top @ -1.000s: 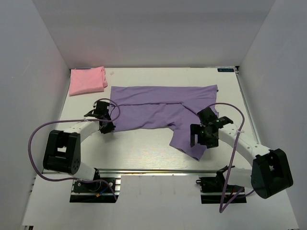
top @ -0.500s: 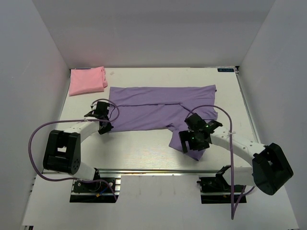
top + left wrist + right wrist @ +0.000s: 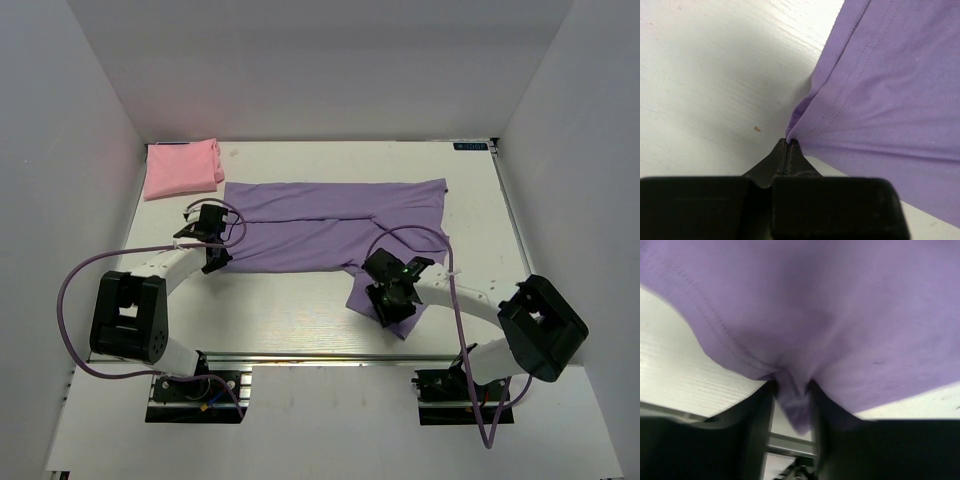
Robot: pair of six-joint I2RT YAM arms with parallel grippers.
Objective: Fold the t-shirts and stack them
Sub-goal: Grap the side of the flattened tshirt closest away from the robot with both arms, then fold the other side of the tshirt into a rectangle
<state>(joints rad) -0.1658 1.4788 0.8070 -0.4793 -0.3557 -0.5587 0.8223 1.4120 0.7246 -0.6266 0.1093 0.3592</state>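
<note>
Pale, faintly grained table [image 3: 290,315] formed the work surface, boxed in by plain matt walls. Along its near edge I noted a ribbed metal rail [image 3: 330,356] carrying both black arm bases, with a glossy purple cable [image 3: 68,300] looping out from the left one.

Nearest to the bases, the right gripper [image 3: 790,395] was clenched on the lavender t-shirt [image 3: 320,215]. In the right wrist view a pinch of the soft knit was bunched between the two dark fingers, and a stitched hem curved across the cloth above them. From overhead, that hold sat on a loose flap of the garment that hung toward the near right, apart from the main rectangle.

Further in, the left gripper [image 3: 788,143] was likewise shut tight on the same shirt. Its tapered black tips met on the near left corner, where the double-stitched hem gathered into fine radiating creases.

Beyond both grippers I recorded the body of the lavender shirt lying flat across the middle of the table as a broad band. One straight fold line ran along its length.

At the far left corner the pink t-shirt [image 3: 182,168] lay folded into a compact, slightly rumpled rectangle. It was near the lavender one but not touching it.
</note>
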